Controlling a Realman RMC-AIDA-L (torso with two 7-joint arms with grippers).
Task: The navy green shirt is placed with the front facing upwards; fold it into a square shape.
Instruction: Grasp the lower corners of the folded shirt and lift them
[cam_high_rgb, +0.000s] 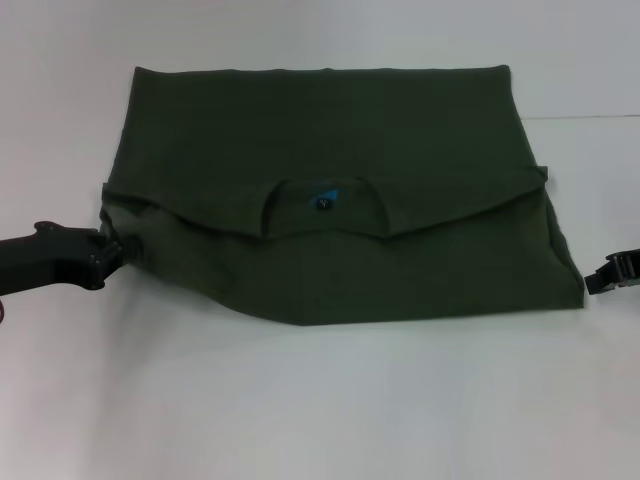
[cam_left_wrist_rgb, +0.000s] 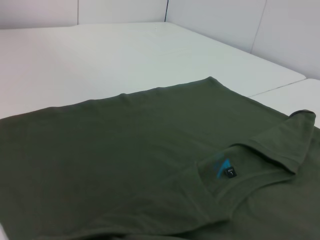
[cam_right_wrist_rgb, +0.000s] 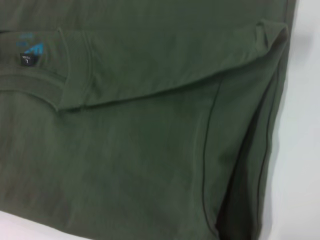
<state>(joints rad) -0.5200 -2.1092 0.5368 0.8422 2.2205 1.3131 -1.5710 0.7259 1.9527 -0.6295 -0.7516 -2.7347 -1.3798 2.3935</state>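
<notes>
Shirt: the navy green shirt (cam_high_rgb: 330, 190) lies flat on the white table (cam_high_rgb: 320, 400), folded into a wide, roughly rectangular block, dark olive all over.
Fold: the collar end is turned over onto the body, so the neckline sits about mid-shirt – its edge runs as a shallow curved flap from one side of the shirt to the other.
Neck label: a small blue neck label (cam_high_rgb: 324, 197) shows inside the ribbed neck opening, near the middle of the shirt; the wrist views show a dark tag with small print under the blue patch.
Edges: the far edge is straight; the near edge bows slightly, with the hem stitching visible at the shirt's right side, where the layers gape a little.
Lettering: no chest print is showing.
Left tool: the left tool (cam_high_rgb: 108, 255) is at the shirt's left edge, just below the flap end, touching or nipping the cloth – I cannot tell whether it is closed on it.
Right tool: the right tool (cam_high_rgb: 606, 274) sits just beside the shirt's near right corner, apart from the cloth; its state cannot be told.
</notes>
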